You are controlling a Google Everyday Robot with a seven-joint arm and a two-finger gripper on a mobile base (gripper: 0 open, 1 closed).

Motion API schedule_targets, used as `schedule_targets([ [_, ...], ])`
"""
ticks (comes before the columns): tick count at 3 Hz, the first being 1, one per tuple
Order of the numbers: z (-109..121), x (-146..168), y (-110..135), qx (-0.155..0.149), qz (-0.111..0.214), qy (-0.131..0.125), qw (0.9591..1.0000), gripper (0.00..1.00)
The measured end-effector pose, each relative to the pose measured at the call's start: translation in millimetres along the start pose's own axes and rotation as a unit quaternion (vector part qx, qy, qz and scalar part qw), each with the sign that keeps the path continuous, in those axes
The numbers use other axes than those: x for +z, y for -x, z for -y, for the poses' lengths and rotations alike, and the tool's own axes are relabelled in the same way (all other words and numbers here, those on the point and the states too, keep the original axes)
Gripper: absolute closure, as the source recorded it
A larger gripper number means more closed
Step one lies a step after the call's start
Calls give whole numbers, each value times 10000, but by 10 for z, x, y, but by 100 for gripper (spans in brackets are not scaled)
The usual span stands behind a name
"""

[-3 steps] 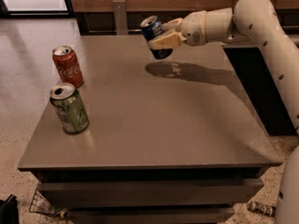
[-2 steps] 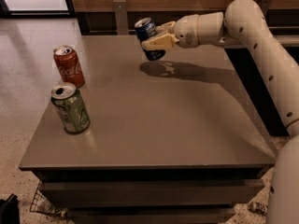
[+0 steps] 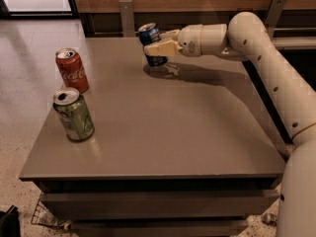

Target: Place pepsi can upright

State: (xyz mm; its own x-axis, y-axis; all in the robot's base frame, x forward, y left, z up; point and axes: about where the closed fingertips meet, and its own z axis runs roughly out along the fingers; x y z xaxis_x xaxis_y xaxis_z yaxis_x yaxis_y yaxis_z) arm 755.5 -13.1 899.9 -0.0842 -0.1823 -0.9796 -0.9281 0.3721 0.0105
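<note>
The pincer [image 3: 154, 42] clasps the pepsi can [image 3: 149, 34] near the worktop's [image 3: 163, 127] far edge, the can nearly upright (whether its base touches, I cannot tell). A red can [image 3: 72, 70] and a green can [image 3: 74, 114] stand well apart from it.

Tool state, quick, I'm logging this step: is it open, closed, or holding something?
The tool: closed on the dark blue aluminium pepsi can, held nearly upright over the far side of the grey table.
</note>
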Motion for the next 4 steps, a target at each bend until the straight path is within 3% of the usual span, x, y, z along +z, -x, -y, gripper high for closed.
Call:
schedule_targets([
  [1,29,24,-102,-69,142,-195,9997,100],
  [2,75,18,-332,-304,354,-562,9973,100],
  [3,102,9,-410,-349,414,-681,9962,97],
  [4,101,9,-407,-349,414,-680,9962,67],
])
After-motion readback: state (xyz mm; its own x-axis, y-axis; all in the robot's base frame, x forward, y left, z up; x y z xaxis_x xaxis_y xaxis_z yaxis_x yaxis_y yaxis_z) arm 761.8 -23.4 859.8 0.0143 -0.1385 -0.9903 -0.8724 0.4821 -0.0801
